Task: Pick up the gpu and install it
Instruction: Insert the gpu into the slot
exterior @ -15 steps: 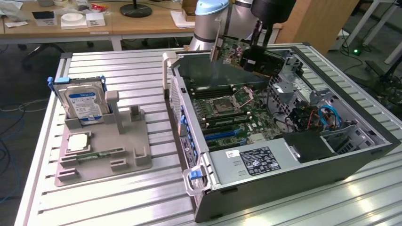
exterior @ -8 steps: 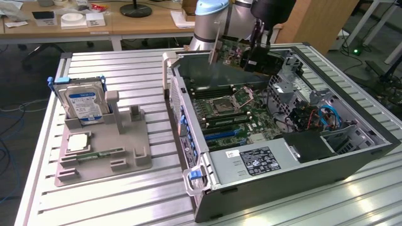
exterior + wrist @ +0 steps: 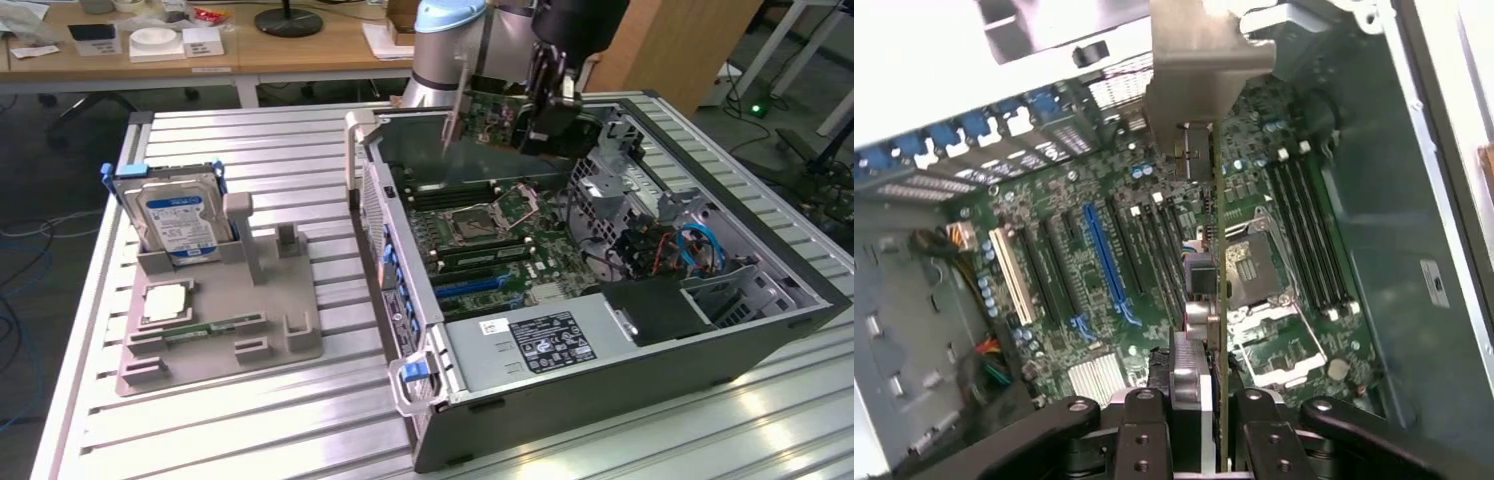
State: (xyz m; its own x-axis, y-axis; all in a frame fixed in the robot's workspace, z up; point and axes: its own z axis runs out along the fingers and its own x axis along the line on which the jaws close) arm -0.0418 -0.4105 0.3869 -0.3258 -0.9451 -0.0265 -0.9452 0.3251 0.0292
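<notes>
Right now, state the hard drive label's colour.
The hard drive label is blue and white; exterior view shows it best.

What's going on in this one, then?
The robot arm's hand is clamped on a thin flat expansion card with a silvery metal bracket, holding it on edge above the open dark computer case. The card hangs over the green motherboard, not yet seated in a slot. A silver hard drive stands in the grey holder beside the case.

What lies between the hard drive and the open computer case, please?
In the exterior view, the grey holder's upright posts and a bare strip of slatted table separate the hard drive from the computer case.
</notes>
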